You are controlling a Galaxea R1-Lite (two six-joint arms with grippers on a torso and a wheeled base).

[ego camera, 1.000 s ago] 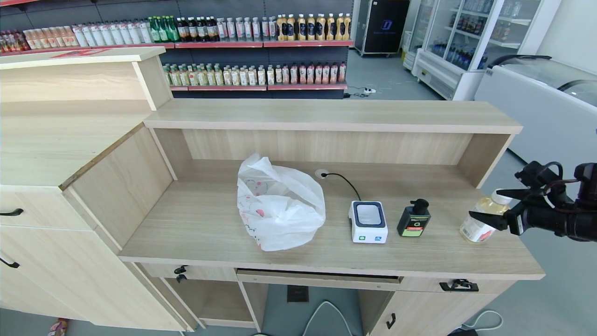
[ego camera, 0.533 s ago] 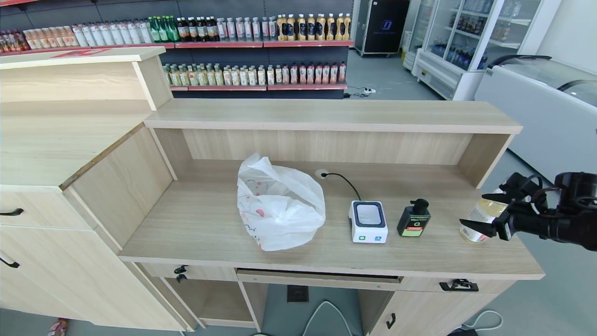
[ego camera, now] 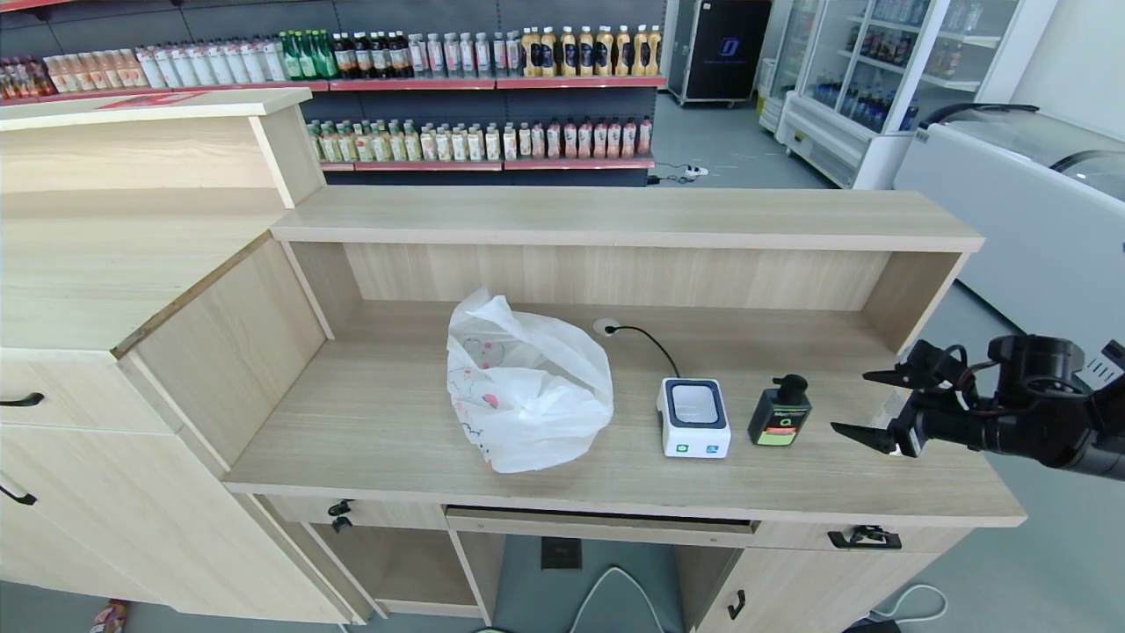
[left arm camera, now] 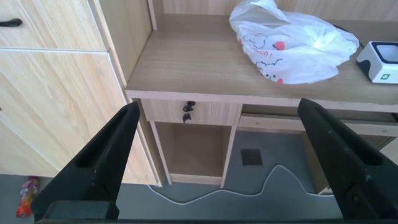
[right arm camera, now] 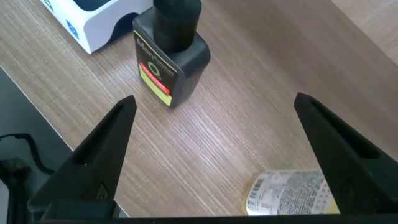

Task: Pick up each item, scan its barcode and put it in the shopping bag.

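The right gripper (ego camera: 851, 402) hovers spread wide over the clear bottle (right arm camera: 292, 193), which sits well right of the scanner (ego camera: 694, 418), beyond the black pump bottle (ego camera: 780, 413); probably smooth, rigid and liquid-heavy, so grip its labelled middle

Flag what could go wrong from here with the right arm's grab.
1. The bottle sits off-centre below the open right gripper, nearer one finger. Closing may shove or tip it rather than clamp it.
2. The pump bottle stands just ahead of the fingertips, so pushing further forward could knock it over.
3. The bag looks slumped, with no clear opening, so a dropped item may land on top instead of inside.
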